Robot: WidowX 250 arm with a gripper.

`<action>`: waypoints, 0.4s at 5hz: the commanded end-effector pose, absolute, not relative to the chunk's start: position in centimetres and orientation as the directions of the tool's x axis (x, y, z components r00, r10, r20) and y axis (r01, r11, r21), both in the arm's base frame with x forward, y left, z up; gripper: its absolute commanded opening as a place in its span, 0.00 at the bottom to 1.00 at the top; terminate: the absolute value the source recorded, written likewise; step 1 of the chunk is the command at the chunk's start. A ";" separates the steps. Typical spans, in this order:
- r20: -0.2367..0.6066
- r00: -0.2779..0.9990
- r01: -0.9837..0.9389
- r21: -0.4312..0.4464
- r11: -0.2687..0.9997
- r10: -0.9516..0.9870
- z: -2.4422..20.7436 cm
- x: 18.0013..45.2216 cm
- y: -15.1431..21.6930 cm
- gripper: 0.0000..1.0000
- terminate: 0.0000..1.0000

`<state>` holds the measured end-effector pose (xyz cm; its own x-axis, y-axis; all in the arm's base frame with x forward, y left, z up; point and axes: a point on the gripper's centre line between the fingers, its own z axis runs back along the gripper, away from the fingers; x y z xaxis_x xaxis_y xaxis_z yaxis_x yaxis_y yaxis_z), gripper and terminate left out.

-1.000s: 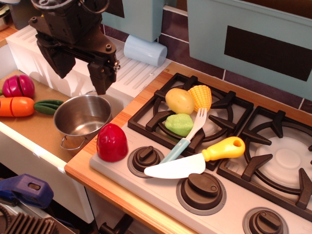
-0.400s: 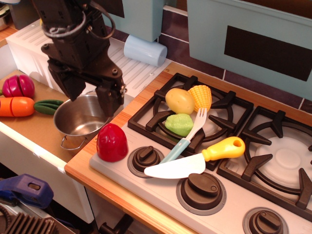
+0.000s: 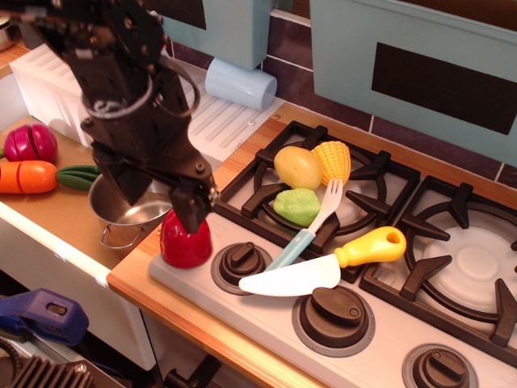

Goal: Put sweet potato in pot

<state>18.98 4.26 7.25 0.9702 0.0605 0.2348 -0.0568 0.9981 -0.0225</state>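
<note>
Closest to us, a white knife (image 3: 311,267) with a yellow handle lies on the front of the toy stove (image 3: 452,339), by the dark knobs. To its left, the red sweet potato (image 3: 185,242) sits on the stove's front corner, flat side down. It is not in the pot. The black gripper (image 3: 161,198) hangs right above it. One finger (image 3: 192,204) comes down to the top of the sweet potato, and the other finger is over the pot. The two fingers are apart and hold nothing.

The shiny pot (image 3: 123,216) sits just to the left of the sweet potato, partly hidden by the gripper.

A bit farther back, a fork (image 3: 311,224) leans on the burner next to a green toy (image 3: 296,206), a pale yellow potato (image 3: 297,167) and a yellow corn piece (image 3: 332,161).

At the left lie a carrot (image 3: 27,177), a green vegetable (image 3: 78,176) and a purple vegetable (image 3: 30,143). Far back, a light blue cup (image 3: 240,83) lies on its side.
</note>
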 end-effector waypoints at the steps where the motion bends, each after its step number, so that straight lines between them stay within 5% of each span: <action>1: 0.304 0.951 -0.050 -0.011 0.999 0.050 6.1 19.4 3.7 1.00 0.00; 2: 0.328 0.943 -0.045 -0.018 0.999 0.049 5.4 20.3 4.1 1.00 0.00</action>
